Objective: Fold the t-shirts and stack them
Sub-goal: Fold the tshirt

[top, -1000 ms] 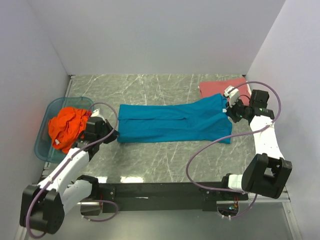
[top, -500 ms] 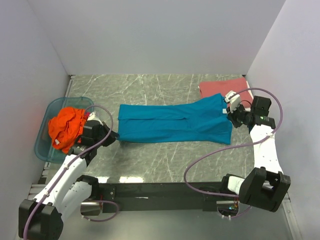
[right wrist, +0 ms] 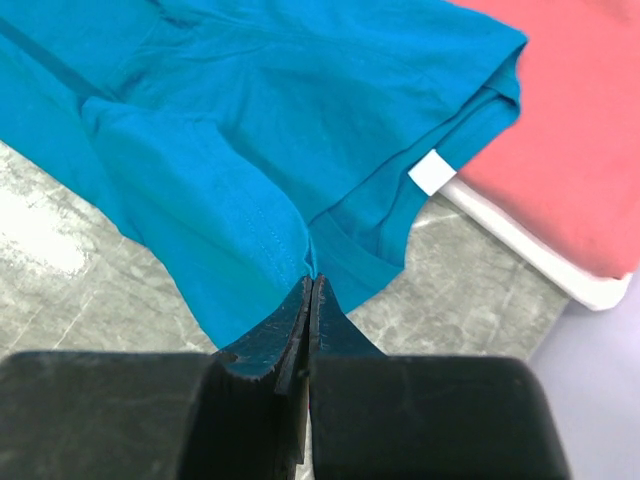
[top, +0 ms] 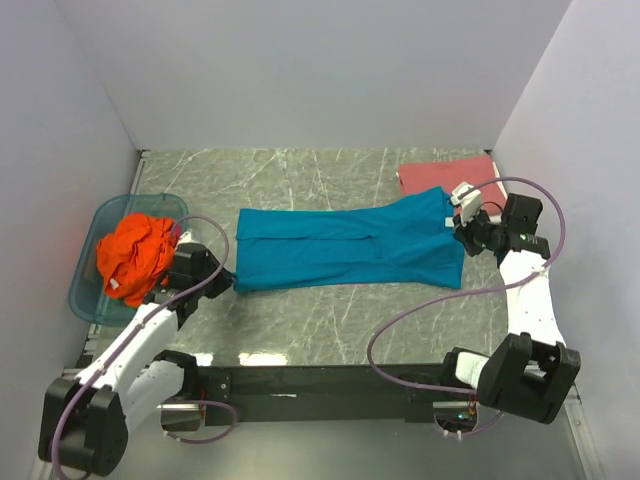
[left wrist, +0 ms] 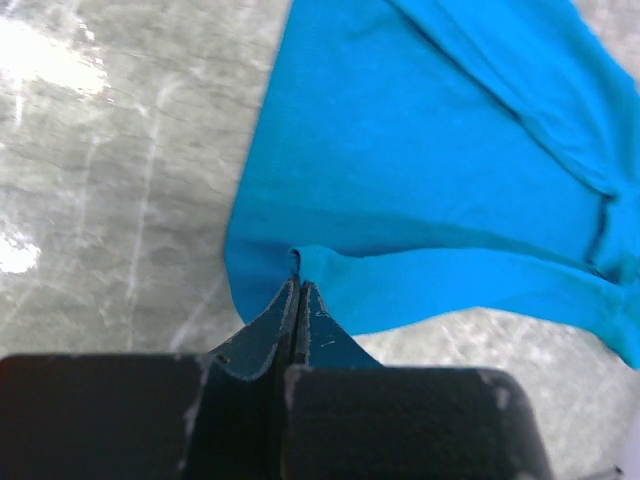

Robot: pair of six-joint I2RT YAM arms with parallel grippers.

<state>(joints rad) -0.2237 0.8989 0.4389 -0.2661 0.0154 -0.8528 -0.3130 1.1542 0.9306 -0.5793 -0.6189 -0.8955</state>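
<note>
Top external view: teal shirt (top: 345, 248) spread long and flat across the marbled grey bench (top: 300, 320), strung between the left fingers (top: 222, 278) and the right fingers (top: 458, 232). Both pairs pressed fully together, each nipping a small tuck of teal cloth at the tips: a near corner on the left, an edge close to a white label (right wrist: 432, 172) on the right.

Left wrist view: a puckered fold standing up right at the fingertips, the remaining cloth smooth and flat ahead, with a doubled seam running off up and to the right.

Dusty red shirt (top: 445, 175) folded into a neat flat pad just beyond the right fingers, touching the teal edge. Orange shirt (top: 135, 250) crumpled in a see-through blue tub (top: 85, 290) just outside the left fingers, on the side away from the teal cloth.

Probably light, limp knit with a matte, grippy surface. No stiffness at all, so likely to sag and wrinkle wherever unsupported. Nothing fragile. Best taken at corners or hems, through doubled layers where possible, both ends raised together and kept taut for a clean fold.
</note>
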